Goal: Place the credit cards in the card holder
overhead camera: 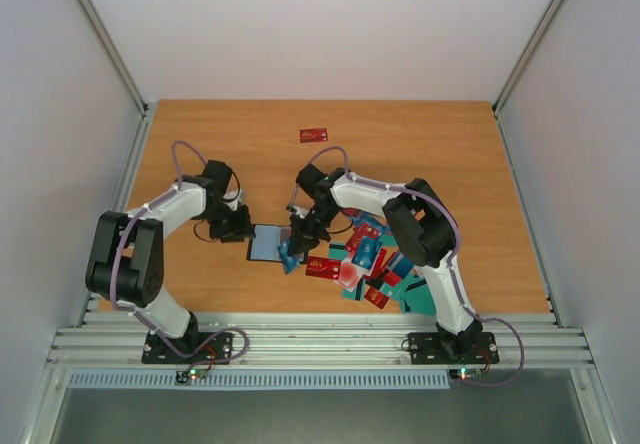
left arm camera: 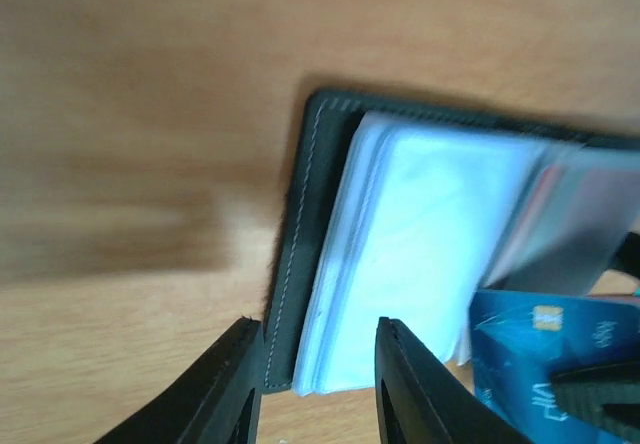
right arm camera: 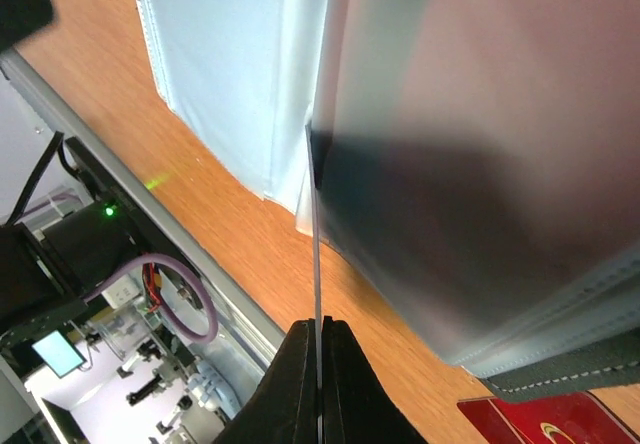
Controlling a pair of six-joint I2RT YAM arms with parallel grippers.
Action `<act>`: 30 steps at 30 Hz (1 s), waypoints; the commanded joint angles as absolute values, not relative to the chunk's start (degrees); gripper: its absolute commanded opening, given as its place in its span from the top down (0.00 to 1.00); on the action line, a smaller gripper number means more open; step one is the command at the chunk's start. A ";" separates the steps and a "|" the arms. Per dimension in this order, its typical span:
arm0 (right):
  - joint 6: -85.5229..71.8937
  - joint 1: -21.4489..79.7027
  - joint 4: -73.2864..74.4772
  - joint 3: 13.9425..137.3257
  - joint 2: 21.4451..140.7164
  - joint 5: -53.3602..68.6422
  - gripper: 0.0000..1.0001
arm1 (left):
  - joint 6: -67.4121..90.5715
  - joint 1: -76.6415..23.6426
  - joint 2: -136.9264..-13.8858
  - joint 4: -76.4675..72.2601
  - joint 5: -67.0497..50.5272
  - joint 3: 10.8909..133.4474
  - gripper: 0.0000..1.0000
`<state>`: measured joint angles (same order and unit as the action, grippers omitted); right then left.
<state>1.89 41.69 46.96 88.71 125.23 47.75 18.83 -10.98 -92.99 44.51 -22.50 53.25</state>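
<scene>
Right of the card holder (overhead camera: pixel 265 244) lies a loose heap of credit cards (overhead camera: pixel 365 264), red, teal and blue, overlapping one another; its nearest cards lie just beside the holder's right edge. A lone red card (overhead camera: pixel 313 134) lies well beyond the holder, toward the back of the table (overhead camera: pixel 450 164). The right pincer (right arm camera: pixel 318 359) is over the holder's right side, its jaws closed flat on a blue card (left arm camera: pixel 535 349). This card is seen edge-on from the wrist, and its far end is against the open sleeves. The left pincer (left arm camera: pixel 318 389) is at the holder's left side, jaws partly apart, with the cover's stitched edge and the sleeve stack showing between them. It holds nothing, and whether its tips press on the holder I cannot tell from this blurred view.

The holder lies open and flat in the middle of the table. It has a black stitched cover with a stack of clear, pale-blue plastic sleeves on top, and one sleeve stands lifted on the right.

The table is orange-brown wood grain. White walls close it in, and a ribbed metal rail (overhead camera: pixel 320 339) runs along the near edge.
</scene>
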 commanded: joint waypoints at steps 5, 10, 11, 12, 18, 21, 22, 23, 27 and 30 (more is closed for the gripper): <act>3.54 40.22 46.87 90.69 124.47 51.28 0.99 | 16.56 -10.81 -93.79 43.29 -20.32 58.63 0.67; 2.56 39.76 45.28 90.75 125.03 52.61 0.99 | 15.54 -10.79 -96.91 41.19 -22.29 58.62 0.70; 2.36 39.65 44.84 90.83 125.18 52.95 0.99 | 15.40 -10.81 -97.28 40.95 -22.58 58.55 0.71; 2.24 39.67 44.56 90.94 125.30 53.26 0.99 | 15.17 -10.80 -97.62 40.75 -23.04 58.47 0.71; 1.87 39.61 44.71 93.15 127.23 54.05 0.99 | 14.50 -10.81 -99.09 40.56 -23.69 57.89 0.74; 1.90 39.56 45.25 93.93 127.83 53.99 0.99 | 14.55 -10.82 -99.14 40.45 -23.82 57.51 0.74; 2.05 39.62 45.49 93.95 127.84 53.85 0.99 | 14.58 -10.80 -99.14 40.45 -23.82 57.42 0.74; 2.22 39.64 45.79 93.89 127.68 53.68 0.99 | 14.59 -10.81 -99.14 40.51 -23.82 57.40 0.74; 3.19 39.52 46.23 92.07 125.96 53.44 0.99 | 14.59 -10.76 -99.23 40.47 -23.83 57.31 0.75; 3.51 39.45 46.23 90.69 125.08 53.14 0.99 | 14.59 -10.81 -99.36 40.43 -23.60 57.22 0.75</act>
<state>2.48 39.79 45.52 92.18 126.67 52.77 15.77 -10.96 -98.35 41.93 -23.18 57.93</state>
